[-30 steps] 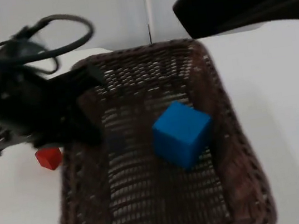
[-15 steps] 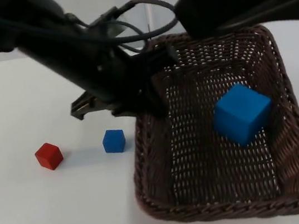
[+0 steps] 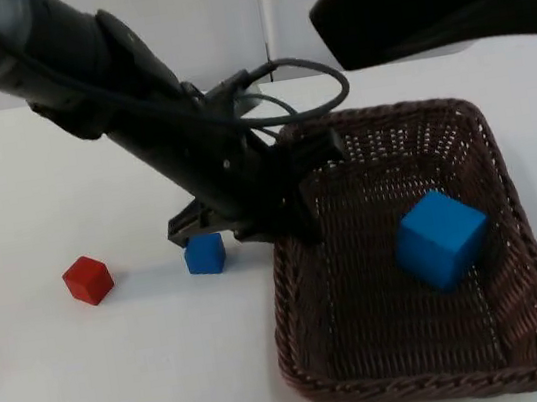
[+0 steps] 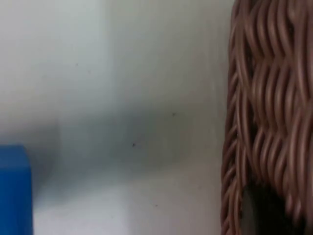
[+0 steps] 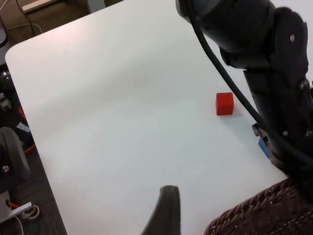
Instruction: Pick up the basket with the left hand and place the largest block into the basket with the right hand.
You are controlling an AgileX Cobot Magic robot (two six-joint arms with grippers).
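Brown woven wicker basket [image 3: 431,374] sits low on the white bench [image 3: 94,389], my left fingers [image 3: 287,220] clamped on its left rim. Large blue cube [image 3: 440,238] lies inside, toward the right wall. Small blue cube [image 3: 205,254] is just outside the basket's left side; small red cube [image 3: 88,280] is further left. My right arm waits up high, its fingers' spread I cannot tell.

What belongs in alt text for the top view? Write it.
A brown wicker basket holds a large blue block, with the left end effector on its left rim. On the white table left of the basket sit a small blue block and a small red block.
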